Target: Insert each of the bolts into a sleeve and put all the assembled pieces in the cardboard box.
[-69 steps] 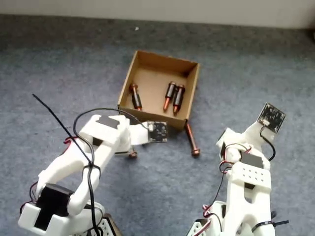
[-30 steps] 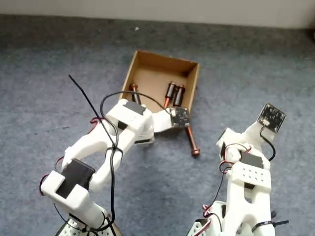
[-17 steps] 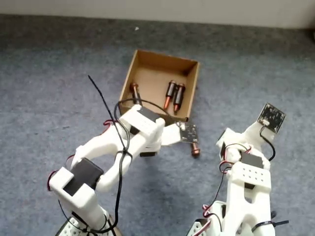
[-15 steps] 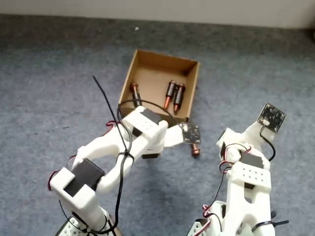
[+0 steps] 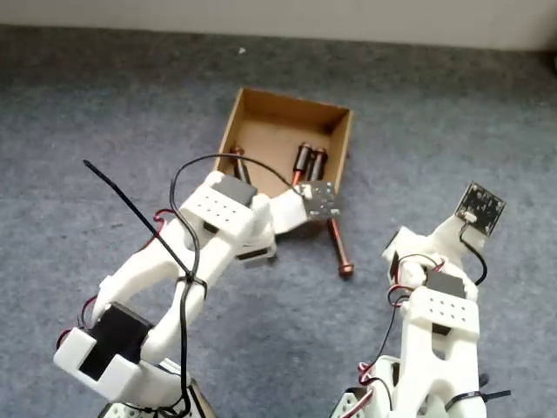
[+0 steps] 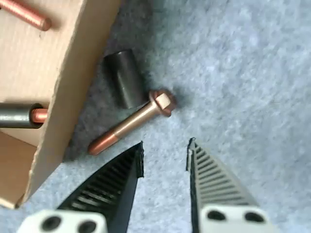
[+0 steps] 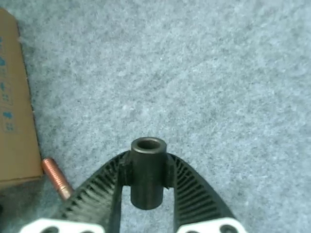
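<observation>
1. Three assembled pieces (image 5: 302,163) inside the cardboard box (image 5: 228,139): two side by side near one wall, one by the opposite wall, partly behind the left arm (image 5: 209,235).
2. Outside the box, flat on the grey surface (image 5: 96,113): loose bolt (image 6: 131,121), pointed end toward the box wall, head turned away.
3. Just beside that head, a loose sleeve (image 6: 124,77), dark, on its side, close along the outer wall of the box (touching the head or not: cannot tell).
4. Left hand (image 6: 165,144) poised over the surface near the bolt's shank, moderately parted, nothing between the tips.
5. Right hand (image 7: 148,160) closed on a second sleeve (image 7: 148,179), gripped at both flanks, open bore pointing away from the wrist, above bare surface.
6. Near the right hand, a second loose bolt's tip and a corner of the box; right arm (image 5: 435,305) well apart from the box in the high view.
</observation>
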Motion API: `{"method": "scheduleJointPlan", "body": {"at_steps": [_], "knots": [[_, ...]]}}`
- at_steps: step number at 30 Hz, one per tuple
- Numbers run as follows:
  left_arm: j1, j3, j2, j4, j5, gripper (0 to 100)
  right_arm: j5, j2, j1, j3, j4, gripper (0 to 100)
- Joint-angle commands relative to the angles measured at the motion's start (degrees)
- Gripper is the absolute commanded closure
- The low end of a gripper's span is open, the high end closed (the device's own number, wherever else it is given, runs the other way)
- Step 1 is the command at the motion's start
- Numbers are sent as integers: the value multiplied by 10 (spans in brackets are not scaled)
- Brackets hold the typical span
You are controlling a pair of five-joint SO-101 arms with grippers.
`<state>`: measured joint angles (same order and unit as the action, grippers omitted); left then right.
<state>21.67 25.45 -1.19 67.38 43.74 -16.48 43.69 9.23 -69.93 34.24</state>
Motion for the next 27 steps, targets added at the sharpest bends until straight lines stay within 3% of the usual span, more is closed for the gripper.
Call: {"method": "scheduleJointPlan", "body": {"at_steps": [1, 16, 27], "knots": [[-17, -14, -14, 4, 67, 819, 8, 14, 2, 9, -13, 992], [-20, -218, 219, 9, 98, 821, 8, 14, 2, 9, -13, 992], [-19, -257, 288, 38, 122, 822, 8, 14, 2, 9, -13, 992]]}}
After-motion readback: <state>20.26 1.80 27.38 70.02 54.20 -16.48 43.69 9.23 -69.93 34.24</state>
